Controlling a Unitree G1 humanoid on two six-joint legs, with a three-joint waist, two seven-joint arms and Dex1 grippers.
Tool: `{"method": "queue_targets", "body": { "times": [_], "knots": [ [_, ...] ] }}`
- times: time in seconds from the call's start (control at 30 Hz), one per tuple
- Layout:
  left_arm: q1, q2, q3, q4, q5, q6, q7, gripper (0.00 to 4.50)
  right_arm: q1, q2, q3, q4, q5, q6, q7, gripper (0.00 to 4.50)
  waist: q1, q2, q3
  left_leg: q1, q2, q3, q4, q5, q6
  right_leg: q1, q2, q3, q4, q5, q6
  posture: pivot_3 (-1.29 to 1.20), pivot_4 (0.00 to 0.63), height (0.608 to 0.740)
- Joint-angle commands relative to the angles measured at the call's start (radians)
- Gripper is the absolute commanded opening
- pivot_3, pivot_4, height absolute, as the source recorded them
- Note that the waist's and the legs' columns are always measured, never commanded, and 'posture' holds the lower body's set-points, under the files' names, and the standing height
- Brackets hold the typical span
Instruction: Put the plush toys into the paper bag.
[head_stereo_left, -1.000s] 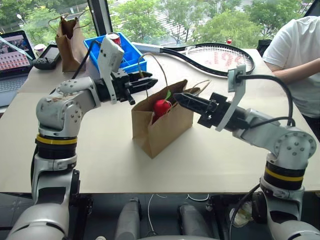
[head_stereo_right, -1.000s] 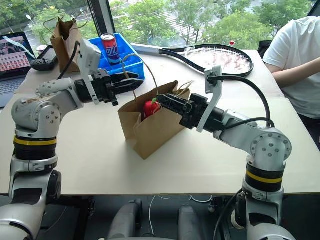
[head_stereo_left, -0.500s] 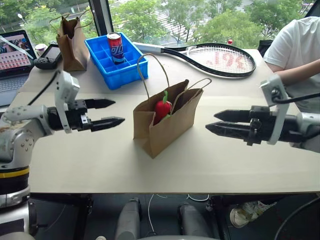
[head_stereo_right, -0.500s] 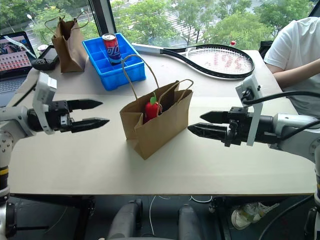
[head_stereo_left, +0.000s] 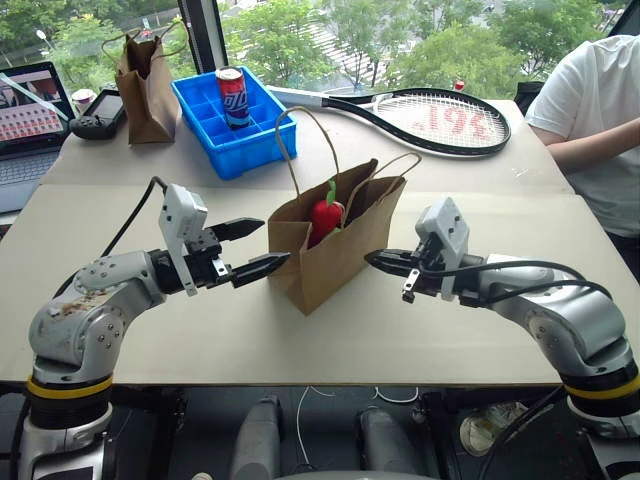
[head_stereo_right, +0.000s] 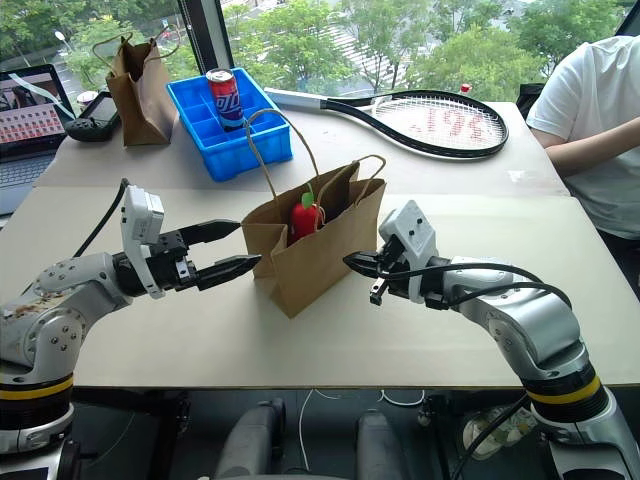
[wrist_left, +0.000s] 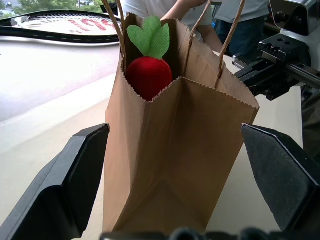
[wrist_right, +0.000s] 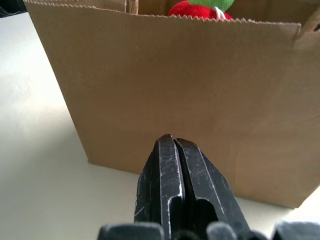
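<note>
The paper bag (head_stereo_left: 335, 240) stands at frame centre, flanked by the left hand (head_stereo_left: 255, 247), fingers apart, and the right hand (head_stereo_left: 381, 260), fingers together. The red plush toy (head_stereo_left: 325, 215) is seen inside the bag's mouth.

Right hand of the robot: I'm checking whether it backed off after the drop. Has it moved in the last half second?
Yes. The right hand, now shut, came in toward the light-brown paper bag, close beside its wall.

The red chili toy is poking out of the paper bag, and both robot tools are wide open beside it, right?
Not quite. The red chili toy does poke out of the paper bag, and the left tool is wide open, but the right tool is shut, its fingers pressed together. The right wrist view shows it.
</note>
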Motion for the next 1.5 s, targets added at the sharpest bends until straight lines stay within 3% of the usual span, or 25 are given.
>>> {"method": "queue_targets", "body": {
  "times": [0.03,0.57,0.9,1.43,1.5],
  "knots": [
    [-0.028,-0.022,-0.036,-0.055,-0.025,-0.011,0.011,4.5,-0.028,0.047,0.012,-0.007,-0.058,-0.04,-0.014,0.04,0.0,0.0,0.0,0.0,0.0,0.0,0.0,0.0,0.0,0.0,0.0,0.0,0.0,0.0,0.0,0.0,0.15,0.74],
    [-0.035,-0.063,-0.14,-0.061,-0.008,-0.034,0.023,4.5,-0.036,0.201,0.04,0.002,-0.154,-0.01,-0.039,0.04,-0.006,0.0,0.0,0.0,0.0,0.0,0.0,0.0,0.0,0.0,0.0,0.0,0.001,0.0,0.0,0.0,0.15,0.74],
    [0.029,0.032,-0.085,-0.125,-0.073,0.0,-0.015,4.5,-0.03,0.199,0.03,-0.017,-0.153,0.026,-0.018,0.04,-0.008,0.0,0.0,0.0,0.0,0.0,0.0,0.0,-0.001,-0.001,0.0,0.0,0.001,0.0,0.0,0.0,0.15,0.74],
    [-0.048,-0.115,-0.183,-0.07,0.021,-0.001,0.17,4.5,-0.044,0.257,0.047,-0.012,-0.154,0.041,-0.005,0.04,-0.006,0.0,0.0,0.0,0.0,0.001,0.0,0.0,0.0,0.0,0.0,0.0,0.001,0.001,0.001,0.0,0.15,0.74],
    [-0.054,-0.121,-0.184,-0.06,0.026,0.0,0.18,3.97,-0.04,0.263,0.051,-0.018,-0.151,0.046,-0.008,0.0,-0.006,0.0,0.0,0.0,0.0,0.0,0.0,0.0,0.0,0.0,0.001,0.0,0.001,0.001,0.001,0.0,0.15,0.74]
  ]
}}
